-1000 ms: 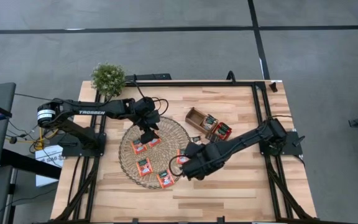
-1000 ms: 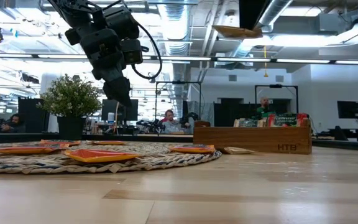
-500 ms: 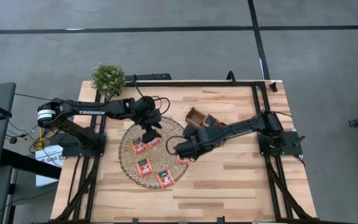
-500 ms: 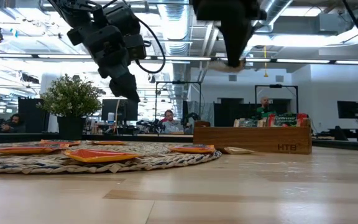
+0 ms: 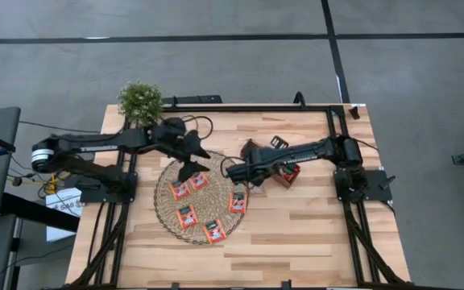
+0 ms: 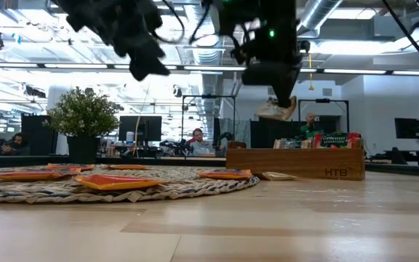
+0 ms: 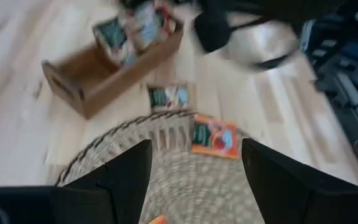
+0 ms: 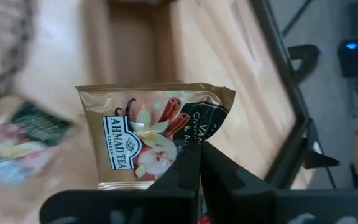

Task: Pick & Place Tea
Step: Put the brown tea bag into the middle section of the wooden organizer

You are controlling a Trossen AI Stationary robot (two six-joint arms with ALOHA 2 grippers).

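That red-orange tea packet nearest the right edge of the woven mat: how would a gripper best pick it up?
Probably from straight above, pinching one edge. The red-orange sachet lies flat on the wicker mat, thin with no raised part, so a sideways approach has nothing to catch. Its edge toward the mat's rim looks freest, with no other sachet touching it.

The right pincer [image 5: 230,170], closed on a tan tea sachet [image 8: 154,134], is now positioned above the wooden tray [image 5: 252,150]; the left pincer [image 5: 190,167] is retracted slightly toward the mat's [image 5: 167,211] far edge.

Glossy foil-like sachet [image 8: 156,134]; rough woven wicker mat [image 5: 164,211]; matt wood tray [image 6: 294,162].
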